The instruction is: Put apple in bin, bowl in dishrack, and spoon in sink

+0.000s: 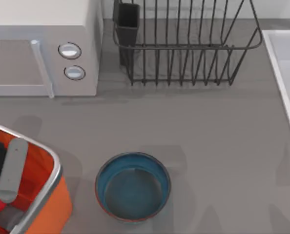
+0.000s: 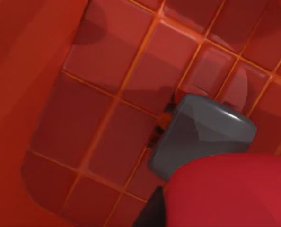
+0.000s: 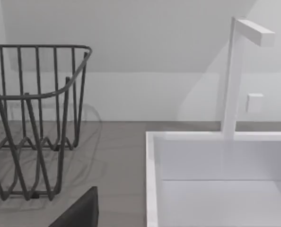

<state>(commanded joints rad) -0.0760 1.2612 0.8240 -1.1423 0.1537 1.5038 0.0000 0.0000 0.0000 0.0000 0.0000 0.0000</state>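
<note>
While the left arm reaches down into the bin (image 1: 47,200) at the worktop's front left corner, its left hand (image 2: 197,189) sits low over the orange gridded floor, and the left wrist view shows a big red rounded shape right beside one grey finger (image 2: 202,137); I take that for the apple (image 2: 235,194), seemingly pinched in the hand, with the floor directly below it. So the coming move, by my reading, turns on that straight drop: the fingers part and the apple falls inside the walls. The bowl (image 1: 133,186) stands upright on the worktop's front edge, just beside the bin and toward the middle; the dishrack (image 1: 184,46) lies well apart from it, straight toward the back edge, so the bowl's path runs front to back. The left arm is the nearer one to the bowl. The sink (image 1: 286,68) runs along the right edge, and the right wrist view looks over its rim, which places the right arm on that side; whether the right hand is apart or together I cannot tell. Count: one apple, one bowl, one bin, one dishrack, one sink, plus a white box with two round knobs (image 1: 72,61) at the back left corner
</note>
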